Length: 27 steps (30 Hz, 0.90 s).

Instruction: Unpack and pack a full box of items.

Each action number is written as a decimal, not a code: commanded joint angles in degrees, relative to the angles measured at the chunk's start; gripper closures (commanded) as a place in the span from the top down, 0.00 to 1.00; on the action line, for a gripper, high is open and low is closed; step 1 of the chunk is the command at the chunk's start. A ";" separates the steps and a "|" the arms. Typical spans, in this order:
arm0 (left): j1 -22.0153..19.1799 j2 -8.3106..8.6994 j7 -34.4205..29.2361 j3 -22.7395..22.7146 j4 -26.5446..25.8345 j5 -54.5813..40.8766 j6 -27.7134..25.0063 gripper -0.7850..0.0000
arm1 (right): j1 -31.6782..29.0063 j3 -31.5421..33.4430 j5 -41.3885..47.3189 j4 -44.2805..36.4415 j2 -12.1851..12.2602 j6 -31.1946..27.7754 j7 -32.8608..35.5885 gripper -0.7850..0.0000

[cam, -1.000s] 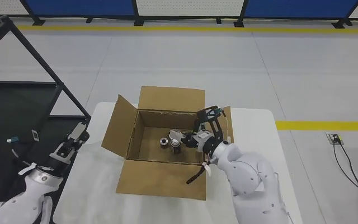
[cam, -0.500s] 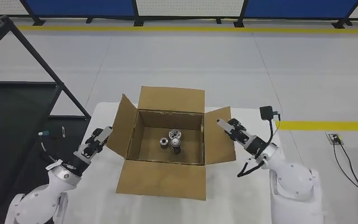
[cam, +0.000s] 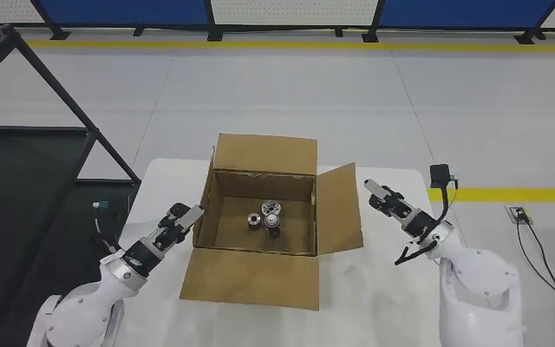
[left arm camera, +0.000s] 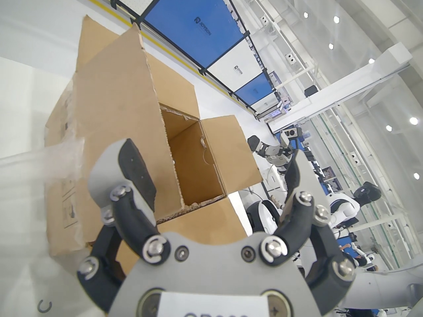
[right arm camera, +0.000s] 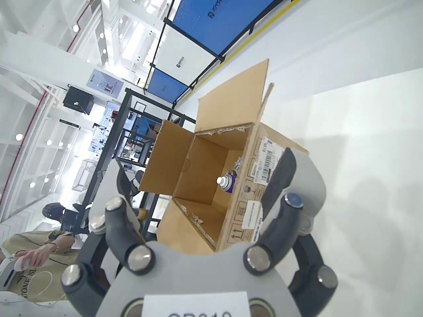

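On the table (cam: 373, 291), nearest: cardboard box (cam: 251, 278), all four flaps open. Left gripper (cam: 185, 217) just beside the left flap, contact unclear, fingers spread wide, nothing held. Right gripper (cam: 381, 193) a little clear of the right flap, likewise wide open and empty. Farther in, on the box floor: a few small cans (cam: 271, 221), upright, clustered. Judgement: packing done; cans placed in the box; folding the flaps shut still to come.
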 commanded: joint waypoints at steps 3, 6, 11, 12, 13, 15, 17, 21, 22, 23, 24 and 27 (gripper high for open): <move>-1.03 0.03 -0.90 2.01 0.73 1.07 0.48 1.00 | 0.70 -0.99 0.15 1.76 0.81 0.56 3.82 1.00; -2.10 0.02 -1.40 3.55 1.58 1.63 1.07 1.00 | 1.73 -2.57 0.70 3.42 1.34 -0.68 6.04 1.00; -4.03 -0.04 -1.94 6.16 2.98 2.77 1.93 1.00 | 2.89 -5.03 4.31 4.84 1.97 -3.34 7.89 1.00; -4.43 -0.05 -2.04 6.70 3.29 3.10 2.11 1.00 | 3.10 -5.50 5.28 5.08 2.10 -3.88 8.47 1.00; -4.87 -0.07 -2.11 7.20 3.59 3.40 2.27 1.00 | 3.37 -5.97 5.86 5.35 2.24 -4.27 9.05 1.00; -5.73 -0.11 -2.31 8.18 4.32 3.86 2.68 1.00 | 4.04 -7.17 9.07 6.24 2.42 -5.09 10.65 1.00; -6.79 -0.14 -2.68 9.12 5.07 4.23 3.11 1.00 | 5.11 -8.25 11.74 7.59 2.66 -5.63 12.57 1.00; -8.72 -0.23 -2.99 10.82 6.37 4.99 3.60 1.00 | 7.58 -11.39 15.30 10.86 2.88 -6.10 13.67 1.00; -9.20 -0.26 -3.10 11.28 6.76 5.05 3.74 1.00 | 8.29 -12.33 16.05 11.87 2.90 -6.18 13.88 1.00; -9.70 -0.29 -3.19 11.71 7.18 5.12 3.92 1.00 | 9.05 -13.22 16.40 12.90 2.92 -6.26 13.74 1.00; -10.19 -0.34 -3.21 12.12 7.59 5.08 4.14 1.00 | 9.77 -14.12 16.45 13.89 2.94 -6.31 13.32 1.00; -11.48 -0.45 -3.49 13.30 8.68 4.95 4.55 1.00 | 11.67 -16.85 16.86 16.63 2.94 -7.01 12.48 1.00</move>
